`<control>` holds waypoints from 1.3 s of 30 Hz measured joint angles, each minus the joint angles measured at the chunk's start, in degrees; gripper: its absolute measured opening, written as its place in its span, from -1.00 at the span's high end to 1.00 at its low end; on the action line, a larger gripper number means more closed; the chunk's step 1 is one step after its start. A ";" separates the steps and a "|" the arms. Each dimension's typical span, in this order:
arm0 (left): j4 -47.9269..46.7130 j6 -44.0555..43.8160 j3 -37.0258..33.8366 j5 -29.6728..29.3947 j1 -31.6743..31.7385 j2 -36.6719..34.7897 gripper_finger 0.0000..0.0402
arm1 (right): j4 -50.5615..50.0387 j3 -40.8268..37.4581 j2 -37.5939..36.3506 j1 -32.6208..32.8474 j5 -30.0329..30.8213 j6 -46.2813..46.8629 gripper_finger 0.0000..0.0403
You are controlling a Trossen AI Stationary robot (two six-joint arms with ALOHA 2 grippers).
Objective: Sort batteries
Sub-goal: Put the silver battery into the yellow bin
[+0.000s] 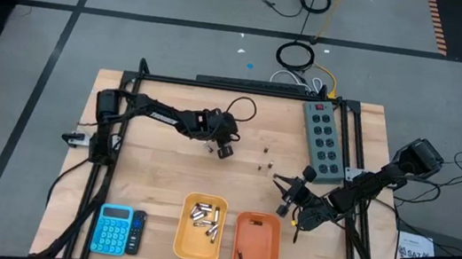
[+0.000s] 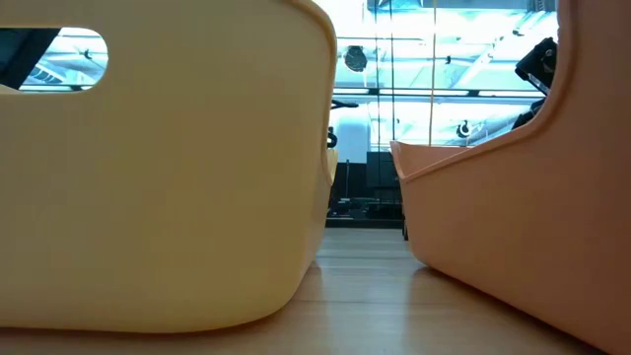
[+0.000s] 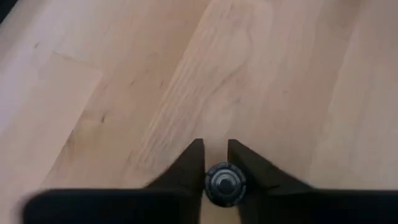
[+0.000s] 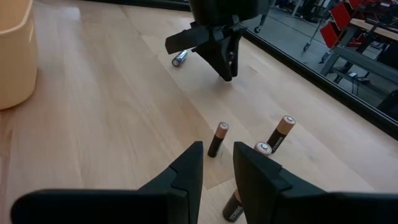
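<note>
Meanwhile, Left Tool Grips a Battery

High view: left tool (image 1: pixel 225 150) sits mid-counter (image 1: pixel 152 182); silvery batteries (image 1: pixel 205 218) fill the yellow bin (image 1: pixel 181 241).

Left wrist view: fingers (image 3: pixel 189 171) clamp one battery (image 3: pixel 225 182) end-on.

Right wrist view — right tool (image 4: pixel 217 163), jaws slightly parted and empty, hovers over dark batteries (image 4: pixel 217 138).

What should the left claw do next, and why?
Probably lift straight up a little. The left gripper is closed on a small silvery-ended cylindrical battery down at the wooden table, so raising it frees it for the yellow plastic bin. The right gripper waits nearby.
</note>
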 joint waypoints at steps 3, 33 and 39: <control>-0.51 0.16 0.09 1.30 -0.01 -0.01 0.76 | -0.04 0.00 0.00 0.02 -0.03 0.31 0.61; -17.34 -18.16 -0.02 -6.94 -42.45 -22.60 0.76 | 0.40 0.00 0.00 -0.66 1.79 0.51 0.61; -17.04 -18.21 -0.02 -6.94 -42.56 -18.76 0.76 | 0.48 0.00 0.00 -0.66 1.71 0.58 0.61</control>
